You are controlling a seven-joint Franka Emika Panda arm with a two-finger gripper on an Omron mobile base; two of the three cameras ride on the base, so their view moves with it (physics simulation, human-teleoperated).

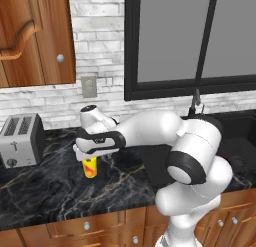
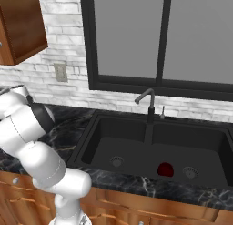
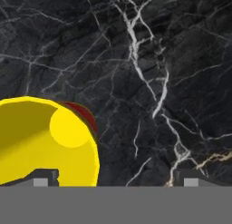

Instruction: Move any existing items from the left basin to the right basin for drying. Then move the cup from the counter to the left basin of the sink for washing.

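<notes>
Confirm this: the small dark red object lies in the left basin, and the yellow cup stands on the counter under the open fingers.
Wrong basin. The right base view shows the small dark red object in the right basin, beside its drain. The rest holds: the yellow cup stands on the counter, under the open fingers.

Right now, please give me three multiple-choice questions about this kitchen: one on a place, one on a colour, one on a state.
1. Where does the dark red object lie?
A. In the left basin
B. In the right basin
C. On the counter

2. What colour is the cup?
A. Yellow
B. Green
C. White

3. How do the jaws stand above the cup?
A. Shut on the cup
B. Shut and empty
C. Open

Answers:
1 B: it lies to the right of the sink's divider, beside that basin's drain.
2 A: it is yellow in both the left base view and the hand view.
3 C: in the hand view, the two tips stand far apart.
</notes>
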